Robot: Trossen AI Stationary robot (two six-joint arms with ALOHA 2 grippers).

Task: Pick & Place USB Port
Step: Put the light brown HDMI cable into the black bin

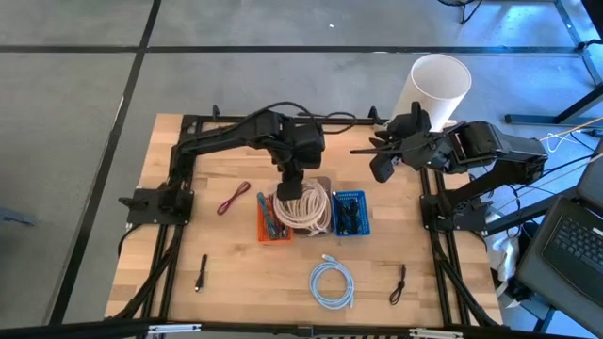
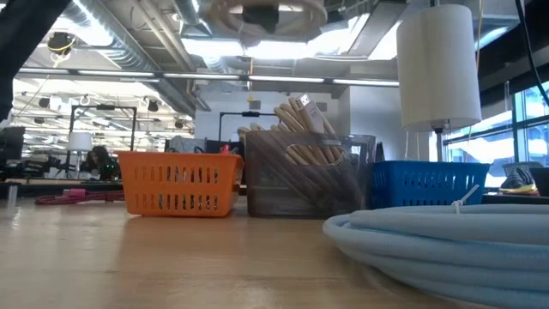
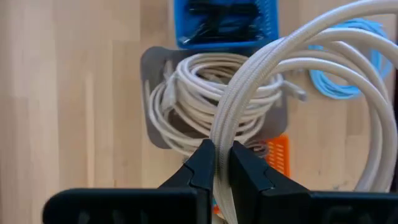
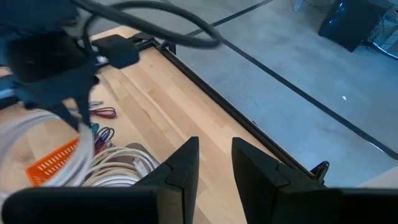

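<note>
Left gripper (image 1: 295,181) hangs over the middle of the table, fingers (image 3: 202,165) pinched on a beige cable (image 3: 249,81), whose loops dangle above the grey bin (image 3: 155,59). More beige cable coils (image 1: 301,209) fill that bin. From left across the table: black plug (image 1: 201,275), red cable (image 1: 232,199), orange basket (image 1: 267,224) touching the grey bin, blue basket (image 1: 350,213) on the bin's other side, light blue coil (image 1: 332,283) near the front edge, small dark cable (image 1: 399,282). Right gripper (image 1: 369,149) waits over the right rear part of the table, jaws slightly apart, holding nothing. White cylinder (image 1: 435,87) stands behind it.
</note>
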